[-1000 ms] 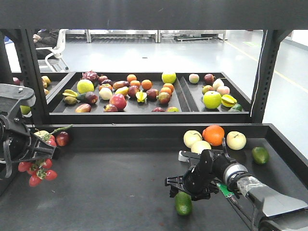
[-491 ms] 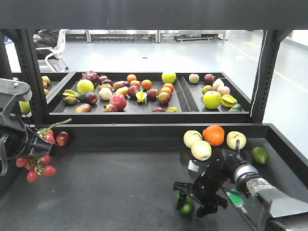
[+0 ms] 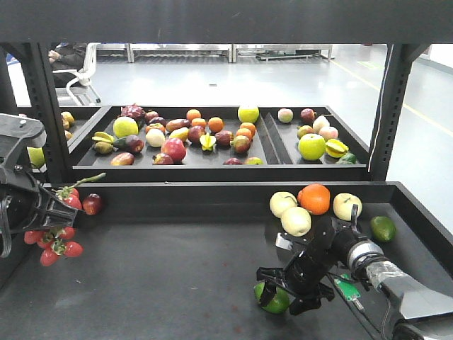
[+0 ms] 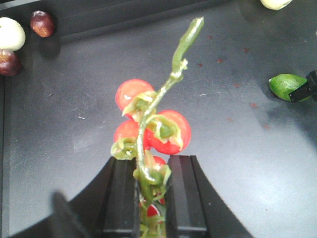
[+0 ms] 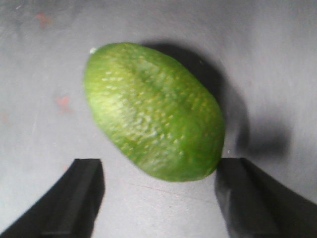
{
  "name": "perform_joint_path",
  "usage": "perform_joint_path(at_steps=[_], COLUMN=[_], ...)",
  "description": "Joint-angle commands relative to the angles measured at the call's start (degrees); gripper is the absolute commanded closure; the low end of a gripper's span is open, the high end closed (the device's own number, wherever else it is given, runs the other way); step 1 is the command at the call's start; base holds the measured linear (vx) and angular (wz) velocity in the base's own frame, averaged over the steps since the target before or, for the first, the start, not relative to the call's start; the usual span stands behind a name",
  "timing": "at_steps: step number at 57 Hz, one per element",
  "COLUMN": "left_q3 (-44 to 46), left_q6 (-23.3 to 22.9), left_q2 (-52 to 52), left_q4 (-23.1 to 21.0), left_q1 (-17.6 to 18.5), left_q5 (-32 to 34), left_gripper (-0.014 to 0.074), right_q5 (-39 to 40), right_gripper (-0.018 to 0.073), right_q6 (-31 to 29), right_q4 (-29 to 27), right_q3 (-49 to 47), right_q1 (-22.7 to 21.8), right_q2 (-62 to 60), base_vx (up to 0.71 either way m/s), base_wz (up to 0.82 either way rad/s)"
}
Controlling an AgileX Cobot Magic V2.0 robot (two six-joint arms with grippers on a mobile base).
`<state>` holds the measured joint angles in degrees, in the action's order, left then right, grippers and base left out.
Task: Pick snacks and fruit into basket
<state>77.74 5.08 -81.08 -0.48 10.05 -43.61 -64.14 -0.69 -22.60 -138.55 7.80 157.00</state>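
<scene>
The fruit, a pebbly green oval, lies on the dark shelf. My right gripper is open, its fingers on either side of the fruit's near end. From the front, this gripper sits low beside the fruit. My left gripper is shut on the green vine of a cherry tomato bunch, held above the shelf at the left. A flat green piece shows under the right arm; I cannot tell whether it is the snacks. The basket is out of view.
Pale apples and an orange sit behind the right arm, with a second green fruit at the far right. A red fruit lies at the back left. A rear tray holds several fruits. Black frame posts stand at both sides.
My right gripper has dropped from above the fruit to shelf level, fingers now around it. The left gripper has lifted the tomato bunch slightly.
</scene>
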Motion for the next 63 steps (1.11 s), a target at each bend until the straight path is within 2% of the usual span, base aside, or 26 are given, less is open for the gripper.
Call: perform_joint_path(at_steps=[1,12,22,30,45,63], left_q3=[1.5,1.5,1.5,1.5,1.5,1.5], left_q6=[0.05,0.05,0.05,0.05,0.0,0.0], left_q2=[2.19,2.19,2.19,2.19,2.19,2.19], left_q4=[0.12,0.91,0.86,0.86,0.81,0.81], left_q1=[0.1,0.1,0.1,0.1,0.1,0.1], left_q5=[4.06,4.19,4.12,4.42,4.45,4.45], left_gripper=[0.0603,0.0603,0.0603,0.0603,0.0603,0.0603], right_q5=[0.69,4.19,5.28,6.22,14.85,3.93], right_gripper=[-0.0016,-0.0044,-0.0043,-0.0043,-0.0032,-0.0032], right_q6=[-4.65,-5.31,-8.0,-13.37,-12.7,-13.61], right_q4=[-1.28,0.7,0.9,-4.99,-15.35,-18.45], right_q3=[-4.2,-10.19,-10.45,-10.79,-10.79,-10.79], right_q1=[-0.27,-0.27,-1.67,-4.32,-5.34,-5.3], right_q2=[-5.13,-5.13,-4.31,-2.84,-0.97,2.72], base_vx=[0.0,0.0,0.0,0.0,0.0,0.0], base_wz=[0.0,0.0,0.01,0.01,0.0,0.0])
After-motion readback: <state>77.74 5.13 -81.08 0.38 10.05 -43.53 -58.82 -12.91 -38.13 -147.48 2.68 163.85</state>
